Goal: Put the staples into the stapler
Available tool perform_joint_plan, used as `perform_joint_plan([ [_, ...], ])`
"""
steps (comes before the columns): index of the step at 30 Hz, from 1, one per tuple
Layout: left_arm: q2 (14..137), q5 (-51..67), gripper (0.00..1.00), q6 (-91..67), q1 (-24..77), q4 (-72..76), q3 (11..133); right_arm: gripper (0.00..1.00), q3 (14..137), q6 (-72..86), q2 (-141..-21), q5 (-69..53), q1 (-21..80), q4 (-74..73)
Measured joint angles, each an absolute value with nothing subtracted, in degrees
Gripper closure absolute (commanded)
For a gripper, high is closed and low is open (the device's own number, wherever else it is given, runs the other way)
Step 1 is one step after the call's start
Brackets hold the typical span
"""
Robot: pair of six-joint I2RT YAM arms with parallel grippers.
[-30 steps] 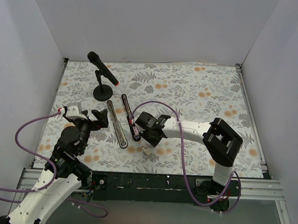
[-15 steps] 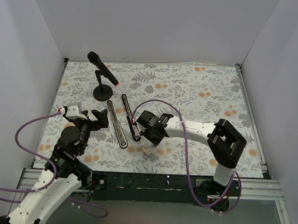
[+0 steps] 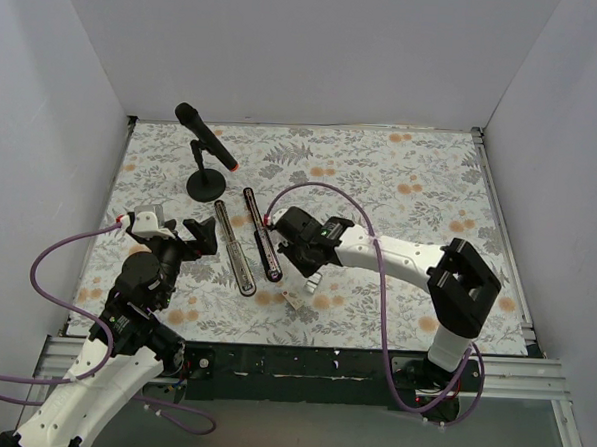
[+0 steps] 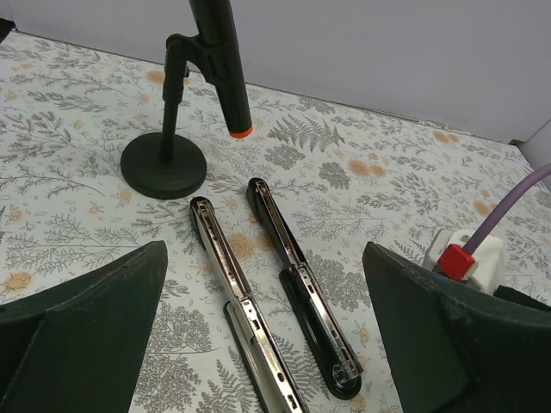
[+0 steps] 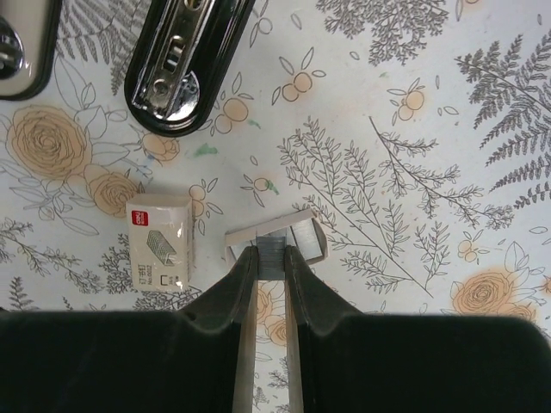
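Two arms rise from the near edge of the floral-patterned bench (image 3: 409, 209). Nearest on the left, the left tool (image 3: 198, 236) has its jaws spread wide with nothing between them, and it faces the staplers.

One arm, the right, stretches leftward across the bench. Its right tool (image 5: 269, 254) points down at the staples, which are just on the near side of the black stapler's end. The jaws are clenched on the small grey staple block (image 5: 271, 249), one finger pressed to each long side. The block is held above a shallow whitish cardboard tray (image 5: 303, 237) lying flat on the bench. Just beside the tray, apart from it, lies the box sleeve (image 5: 159, 241), flat, with a red mark at one corner.

Farther in, two staplers lie opened out at the bench's middle left. One silver-grey (image 4: 231, 275) and one black, they rest side by side, channels up, with a narrow strip of bench between them. No staples show in the rails.

Beyond the staplers' far ends stands a black microphone (image 4: 219, 60), tilted on a round stand (image 4: 164, 168) near the back left of the bench.
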State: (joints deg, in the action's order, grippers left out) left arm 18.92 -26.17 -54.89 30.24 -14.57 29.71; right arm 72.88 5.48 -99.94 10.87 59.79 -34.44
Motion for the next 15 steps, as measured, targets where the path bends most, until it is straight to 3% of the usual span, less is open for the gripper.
perform_joint_plan([
  [7,18.90,-26.09,0.02,-54.87,30.09,-14.55,29.71,0.82,75.24,9.28,-100.95,10.63,55.68,-32.45],
  [15,18.46,-26.04,0.02,-54.87,30.09,-14.55,29.71,0.82,83.61,9.06,-110.02,9.98,49.17,-32.93],
])
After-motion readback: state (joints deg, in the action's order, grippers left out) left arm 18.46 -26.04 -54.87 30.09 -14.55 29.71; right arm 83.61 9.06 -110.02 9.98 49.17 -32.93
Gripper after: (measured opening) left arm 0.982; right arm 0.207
